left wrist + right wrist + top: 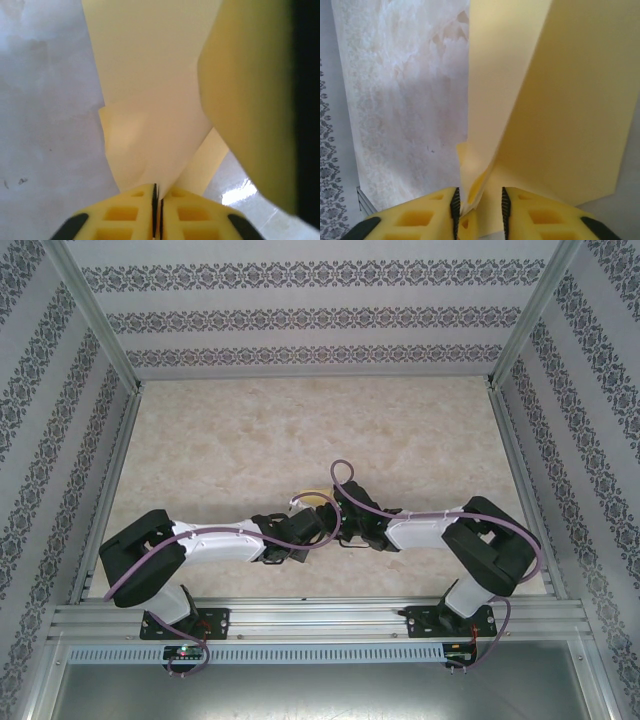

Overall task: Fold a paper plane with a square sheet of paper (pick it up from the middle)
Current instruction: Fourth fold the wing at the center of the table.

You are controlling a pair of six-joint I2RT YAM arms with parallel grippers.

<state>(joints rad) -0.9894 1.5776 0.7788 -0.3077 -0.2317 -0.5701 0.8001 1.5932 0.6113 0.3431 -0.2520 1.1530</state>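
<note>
The left gripper [157,194] was clenched on the sheet of paper [150,90]. Its two yellow fingers [120,216] stood pressed together with only a thin dark slit between them, and the yellow sheet came out of that slit. From the pinch the paper fanned toward 12 o'clock in the left wrist view, with a creased flap lying at 10 o'clock and a second layer slanting off to 2 o'clock. A blurred yellow mass with a black edge [250,100] filled the 3 o'clock side; what it was could not be told.

The right gripper [480,199] was released. Its pads stood apart, and a folded edge of the sheet hung in the gap, close against the pad at 9 o'clock and clear of the one at 3 o'clock. Beyond the jaws the paper rose toward 12 o'clock as a tall narrow fold, and a broad flat panel spread to 2 o'clock.

Seen from above, both grippers met near the middle of the table's near half, the left arm [215,540] reaching in from 8 o'clock and the right arm [430,530] from 4 o'clock. The sheet showed as a small yellow patch just at 12 o'clock of their meeting point, above the marbled table [300,420]. Purple cables [352,480] looped over both wrists, and patterned walls [300,320] closed the space at 9, 12 and 3 o'clock.
</note>
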